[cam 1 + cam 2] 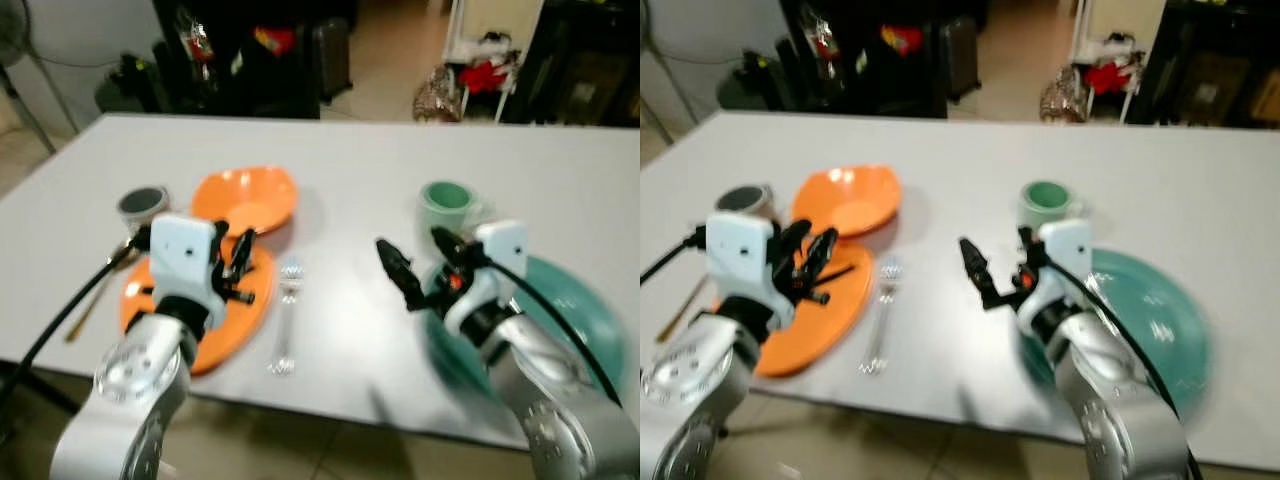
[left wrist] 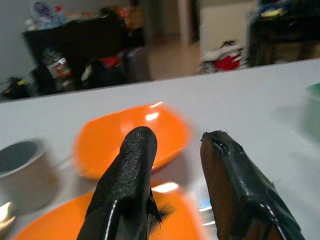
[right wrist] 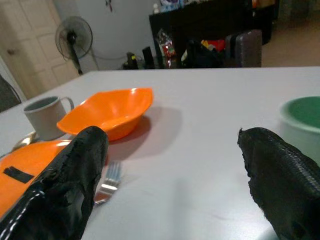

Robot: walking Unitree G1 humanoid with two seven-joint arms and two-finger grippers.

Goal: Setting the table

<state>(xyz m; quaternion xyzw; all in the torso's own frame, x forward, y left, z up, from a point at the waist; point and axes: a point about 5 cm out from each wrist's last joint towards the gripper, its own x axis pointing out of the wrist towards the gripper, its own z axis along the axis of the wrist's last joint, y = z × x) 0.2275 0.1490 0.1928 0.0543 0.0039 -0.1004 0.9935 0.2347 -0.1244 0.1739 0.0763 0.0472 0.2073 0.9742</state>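
orange plate [image 1: 235, 320] flat, near edge | orange bowl [image 1: 246, 198] upright behind it | fork [image 1: 286, 318] beside plate | teal plate [image 1: 590, 320], green mug [image 1: 447, 205] right | grey mug [image 1: 143, 204] left

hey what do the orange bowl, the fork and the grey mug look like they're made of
Orange bowl: probably glossy plastic or melamine; its even colour and bright highlights suggest that, though glazed ceramic is possible.
Fork: metal, likely stainless steel, going by its silvery, reflective tines and handle.
Grey mug: matte and dull-looking, perhaps ceramic or plastic; the look leaves it open.

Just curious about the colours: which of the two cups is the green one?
The green cup stands behind the teal plate, on the robot's right; the grey cup sits beside the orange dishes.
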